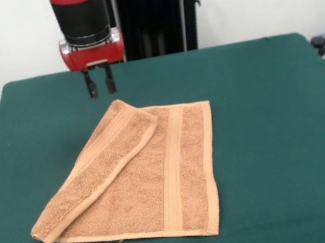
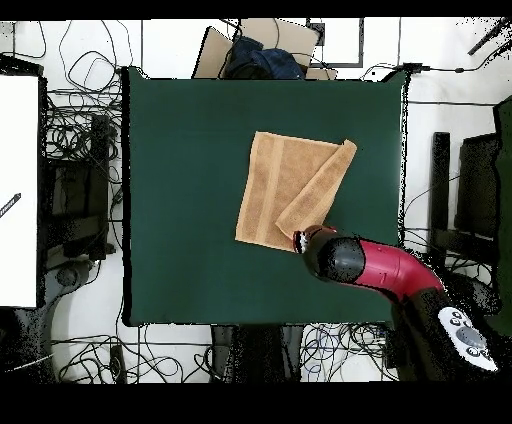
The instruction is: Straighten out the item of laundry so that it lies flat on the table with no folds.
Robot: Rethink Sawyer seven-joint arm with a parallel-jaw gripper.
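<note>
I am watching the towel (image 1: 140, 175) lying toward the middle of the table (image 1: 274, 114), one side strip doubled over on a diagonal across its body; the gripper (image 1: 99, 82) is hovering just beyond the towel's folded far corner, empty, fingers narrowly parted; my worry is that it comes down off the flap and pinches both layers, so I would be dragging the whole towel rather than unfolding it; a shallow bite could also be slipping off the thick terry.
</note>
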